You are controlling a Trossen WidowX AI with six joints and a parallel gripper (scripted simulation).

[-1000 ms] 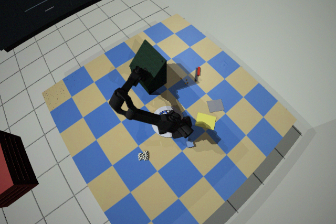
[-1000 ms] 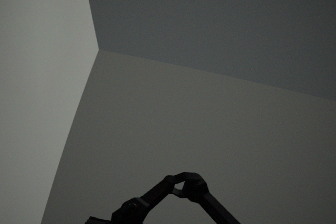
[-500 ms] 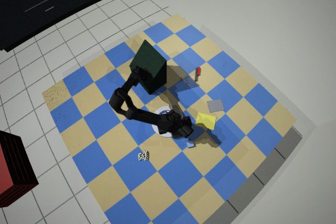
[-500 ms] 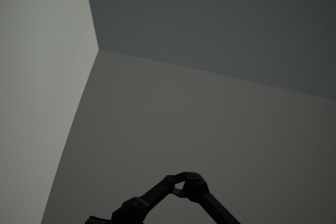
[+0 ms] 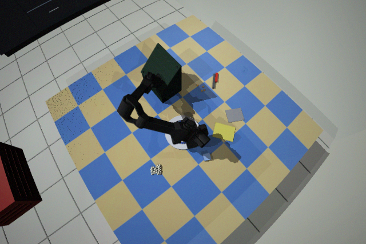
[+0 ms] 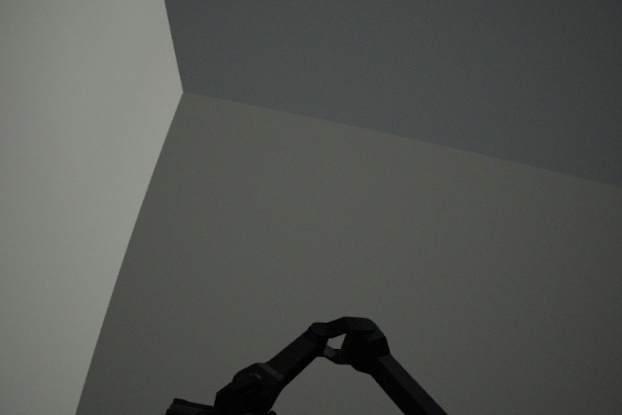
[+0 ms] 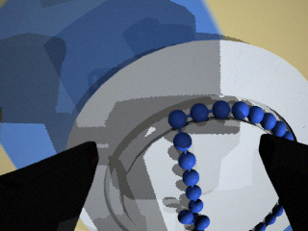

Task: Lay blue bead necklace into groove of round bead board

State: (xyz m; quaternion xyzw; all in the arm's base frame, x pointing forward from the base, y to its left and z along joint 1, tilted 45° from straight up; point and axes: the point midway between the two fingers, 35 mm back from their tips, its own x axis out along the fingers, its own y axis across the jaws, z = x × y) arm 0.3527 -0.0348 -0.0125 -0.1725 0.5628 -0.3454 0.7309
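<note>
The round white bead board (image 5: 169, 139) (image 7: 250, 60) lies on the checkered mat under the arm. The blue bead necklace (image 7: 221, 110) lies on it. In the wrist view its upper stretch follows the groove toward the right. At the upper left it bends sharply, and a strand runs down across the raised centre, where beads bunch at the bottom edge. Another strand shows at the lower right. The left part of the groove holds no beads. My gripper (image 7: 180, 148) is open above the board, fingers wide on both sides of the inner strand. The rest of the necklace is out of frame.
The arm's base stands on a dark green box (image 5: 163, 64). A yellow square (image 5: 223, 132), a grey square (image 5: 234, 115) and a light blue block (image 5: 206, 156) lie near the board. White beads (image 5: 155, 170) and a red-handled tool (image 5: 216, 77) lie farther off.
</note>
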